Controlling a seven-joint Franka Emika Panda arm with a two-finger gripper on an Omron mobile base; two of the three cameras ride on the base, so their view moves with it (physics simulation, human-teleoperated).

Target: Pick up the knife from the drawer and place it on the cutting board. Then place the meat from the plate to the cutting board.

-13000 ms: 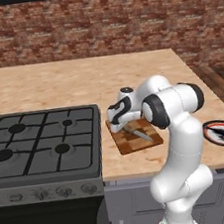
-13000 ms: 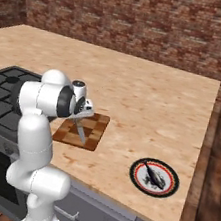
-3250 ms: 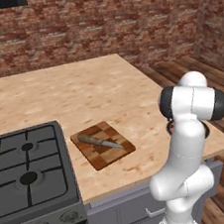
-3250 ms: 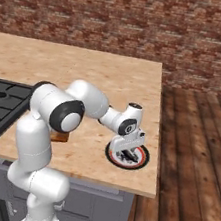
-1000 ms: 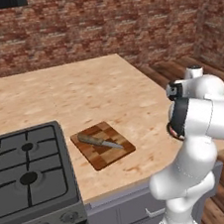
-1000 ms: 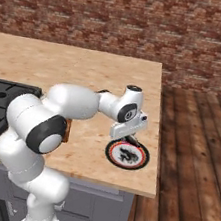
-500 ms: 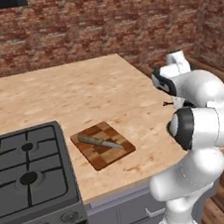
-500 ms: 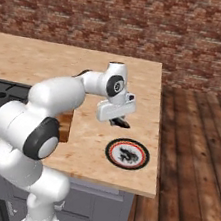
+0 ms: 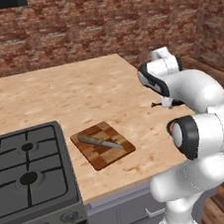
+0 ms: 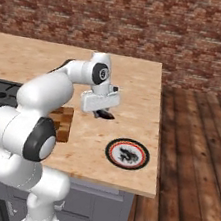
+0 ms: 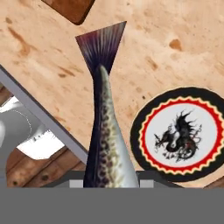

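I have the meat (image 11: 105, 144) clamped in my fingers, lifted off the plate (image 10: 127, 153); next, swing left to the cutting board (image 9: 103, 144).

So the gripper (image 10: 103, 114) has closed on the meat (image 11: 105, 135) and lifted it clear of the plate (image 10: 127, 153). The plate's bare now, and the arm has swung off it toward the cutting board (image 9: 103, 144) side.

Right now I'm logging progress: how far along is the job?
Done: the knife lies on the cutting board. In hand: the gripper is shut on the meat, lifted off the plate, which now sits bare. Left: carry the meat to the board and set it down.
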